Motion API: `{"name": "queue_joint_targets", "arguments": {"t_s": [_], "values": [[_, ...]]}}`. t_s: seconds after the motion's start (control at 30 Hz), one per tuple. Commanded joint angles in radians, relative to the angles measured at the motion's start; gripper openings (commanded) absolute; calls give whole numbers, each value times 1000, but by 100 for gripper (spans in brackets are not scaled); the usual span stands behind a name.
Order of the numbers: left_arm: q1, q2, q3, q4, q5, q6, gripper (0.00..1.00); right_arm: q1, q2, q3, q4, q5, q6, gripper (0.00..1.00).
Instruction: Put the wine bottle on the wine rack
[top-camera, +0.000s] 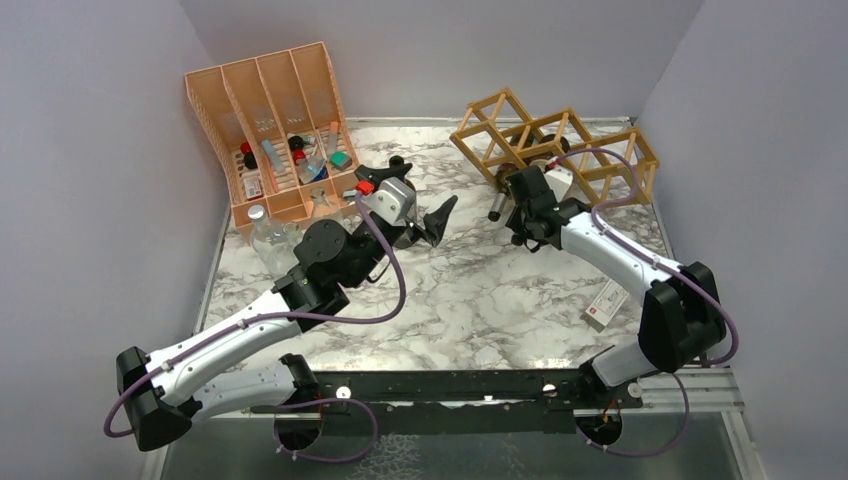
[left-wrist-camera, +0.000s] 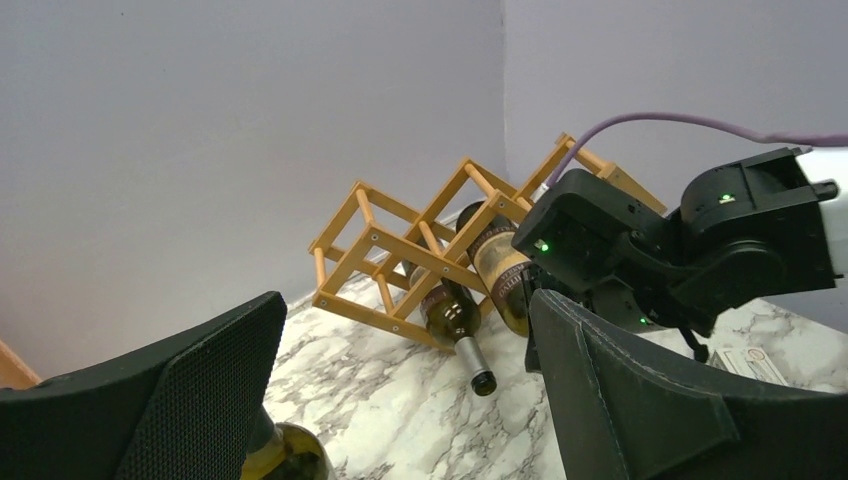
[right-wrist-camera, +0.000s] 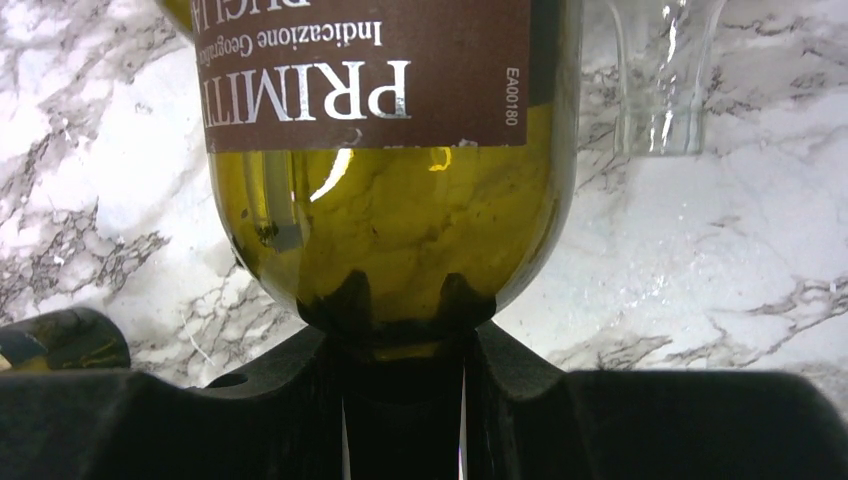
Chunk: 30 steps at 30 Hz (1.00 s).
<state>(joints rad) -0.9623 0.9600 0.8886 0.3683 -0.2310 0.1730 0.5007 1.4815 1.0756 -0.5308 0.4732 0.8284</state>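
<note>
seating step under way, one arm idle and one working

from the left: the orange-pink slotted plastic organiser (top-camera: 262, 110) stood in the far left corner of the white-and-grey marbled table (top-camera: 480, 300). the left gripper (left-wrist-camera: 405, 330) hung near it, jaws spread wide with nothing between them. further right, the light natural-wood wine rack of diamond-set cells (left-wrist-camera: 380, 320) stood at the back, with a dark green bottle with a grey-capped neck (left-wrist-camera: 447, 312) already in a lower cell. the right gripper (right-wrist-camera: 404, 320) was clamped on the neck of the olive-green glass wine bottle with the brown label (right-wrist-camera: 390, 210). its body lay tilted in a middle cell, base seemingly toward the wall; how deep it sat was hard to tell. done well, the push would likely run along the bottle's own axis, keeping the neck off the sticks, and the grip would let go only once the rack bore the body.
</note>
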Motion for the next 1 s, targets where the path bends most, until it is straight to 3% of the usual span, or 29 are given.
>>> {"name": "queue_joint_targets", "arguments": {"t_s": [0.0,0.27,0.97], "values": [[-1,16,76,-61,56,24,99,-37,30,65,115,-13,-54,13],[-3,28,81,-56,56,44,99,-104,76,82,174,-74,-102,15],[-3,42,82,-55,-2,24,99,-160,197,239,136,-109,-165,50]]}}
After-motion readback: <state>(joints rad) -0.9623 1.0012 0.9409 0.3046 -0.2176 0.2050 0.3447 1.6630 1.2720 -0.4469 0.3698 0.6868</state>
